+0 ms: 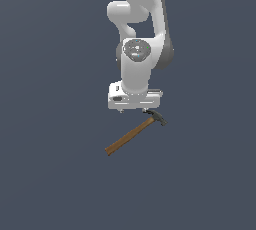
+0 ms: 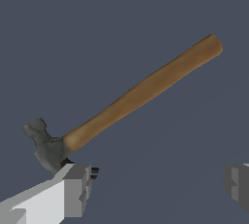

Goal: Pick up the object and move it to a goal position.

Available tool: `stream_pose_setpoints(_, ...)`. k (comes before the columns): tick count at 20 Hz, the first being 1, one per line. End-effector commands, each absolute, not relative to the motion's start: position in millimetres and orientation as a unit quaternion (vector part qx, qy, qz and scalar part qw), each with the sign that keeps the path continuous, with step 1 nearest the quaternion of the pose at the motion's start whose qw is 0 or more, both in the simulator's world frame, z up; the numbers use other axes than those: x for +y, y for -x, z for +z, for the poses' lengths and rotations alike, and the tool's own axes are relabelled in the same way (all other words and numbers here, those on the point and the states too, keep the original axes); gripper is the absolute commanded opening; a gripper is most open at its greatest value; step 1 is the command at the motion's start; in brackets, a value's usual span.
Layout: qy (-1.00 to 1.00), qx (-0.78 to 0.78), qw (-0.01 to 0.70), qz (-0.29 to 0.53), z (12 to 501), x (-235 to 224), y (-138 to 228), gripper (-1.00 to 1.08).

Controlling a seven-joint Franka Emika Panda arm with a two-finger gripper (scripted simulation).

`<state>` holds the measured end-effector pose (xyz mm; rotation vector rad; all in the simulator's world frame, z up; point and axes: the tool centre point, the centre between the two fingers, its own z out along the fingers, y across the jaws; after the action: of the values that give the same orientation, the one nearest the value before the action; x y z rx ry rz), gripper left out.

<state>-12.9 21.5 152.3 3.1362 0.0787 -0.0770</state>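
Wrist view: your tool (image 2: 155, 184) is spread wide, one finger (image 2: 73, 189) just beside the hammer (image 2: 141, 91) head | exterior view: hammer (image 1: 134, 134) lies on the surface below the tool (image 1: 134, 109).

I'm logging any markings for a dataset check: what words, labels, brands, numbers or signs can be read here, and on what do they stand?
None can be read. The hammer, the gripper and the white arm carry no legible text, label or number in either view; the grey ground is blank too.
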Motion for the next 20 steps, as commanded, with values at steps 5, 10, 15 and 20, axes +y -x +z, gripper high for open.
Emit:
stream_pose_setpoints(5, -1.000, 0.016, 0.002, -0.026, 153, 16, 12, 1.00)
stream_pose_setpoints(10, -1.000, -0.005, 0.001, -0.028, 156, 2, 11, 1.00)
stream_pose_setpoints(15, -1.000, -0.006, 0.001, -0.028, 155, 1, 11, 1.00)
stream_pose_setpoints(20, -0.999, -0.022, 0.001, -0.028, 153, 2, 10, 1.00)
